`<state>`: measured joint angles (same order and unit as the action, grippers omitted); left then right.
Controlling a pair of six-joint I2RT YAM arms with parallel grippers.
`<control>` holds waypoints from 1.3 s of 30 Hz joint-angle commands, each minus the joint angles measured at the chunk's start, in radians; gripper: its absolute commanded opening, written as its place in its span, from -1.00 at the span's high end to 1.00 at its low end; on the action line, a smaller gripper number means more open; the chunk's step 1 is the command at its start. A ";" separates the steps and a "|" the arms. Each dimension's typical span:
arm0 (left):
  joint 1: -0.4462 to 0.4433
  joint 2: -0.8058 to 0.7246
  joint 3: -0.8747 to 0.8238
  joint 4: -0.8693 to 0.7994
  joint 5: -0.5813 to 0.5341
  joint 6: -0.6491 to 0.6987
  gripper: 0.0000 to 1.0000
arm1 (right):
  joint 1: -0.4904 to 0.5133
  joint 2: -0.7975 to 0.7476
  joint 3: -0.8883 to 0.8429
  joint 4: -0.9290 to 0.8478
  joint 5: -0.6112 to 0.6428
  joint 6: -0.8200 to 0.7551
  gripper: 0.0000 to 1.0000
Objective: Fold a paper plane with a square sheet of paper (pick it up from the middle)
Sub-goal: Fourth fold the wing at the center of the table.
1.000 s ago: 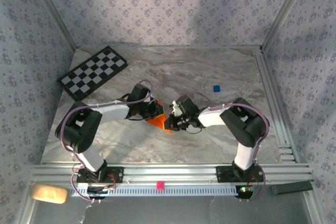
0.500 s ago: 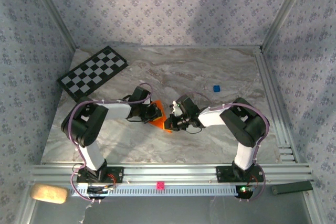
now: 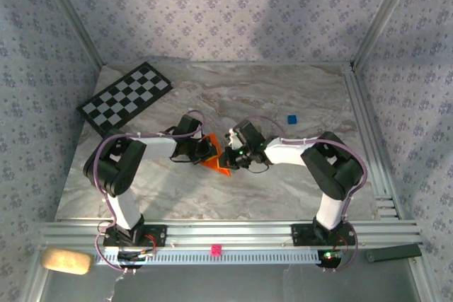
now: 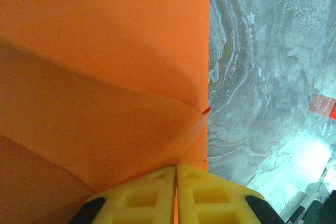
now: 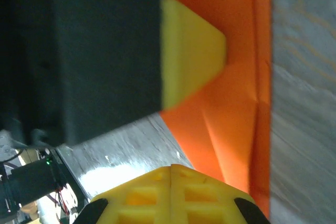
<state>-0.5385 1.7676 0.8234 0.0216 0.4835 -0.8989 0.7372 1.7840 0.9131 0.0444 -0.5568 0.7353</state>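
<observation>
Bare table [image 3: 283,189] front and right; checkerboard [image 3: 124,97] rear left.

Largely hidden from above beneath left gripper [image 3: 210,153] and right gripper [image 3: 227,156], cropped in both wrist views: orange paper [image 3: 215,166].

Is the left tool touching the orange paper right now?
Touching. The left wrist view shows the left tool shut, its yellow fingers pinching the orange paper at its edge.

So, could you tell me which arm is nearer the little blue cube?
Right. The right arm lies in front of the blue cube, the right gripper shut on the orange paper to its left; the left gripper holds the paper's other edge, farther away.
</observation>
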 commanded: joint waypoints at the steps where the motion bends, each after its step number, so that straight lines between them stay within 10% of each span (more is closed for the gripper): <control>1: 0.007 0.036 0.007 -0.052 -0.046 0.021 0.81 | 0.002 0.049 0.044 -0.073 0.015 -0.041 0.92; 28: 0.028 0.036 -0.007 -0.054 -0.045 0.026 0.82 | -0.027 -0.130 -0.242 -0.104 0.018 -0.063 0.87; 39: 0.026 0.031 -0.020 -0.026 -0.025 0.023 0.83 | -0.024 -0.103 -0.063 -0.069 0.027 0.002 0.89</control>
<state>-0.5224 1.7767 0.8276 0.0269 0.5053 -0.8978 0.7155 1.6230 0.8021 -0.0071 -0.5346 0.7113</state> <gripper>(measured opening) 0.089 0.062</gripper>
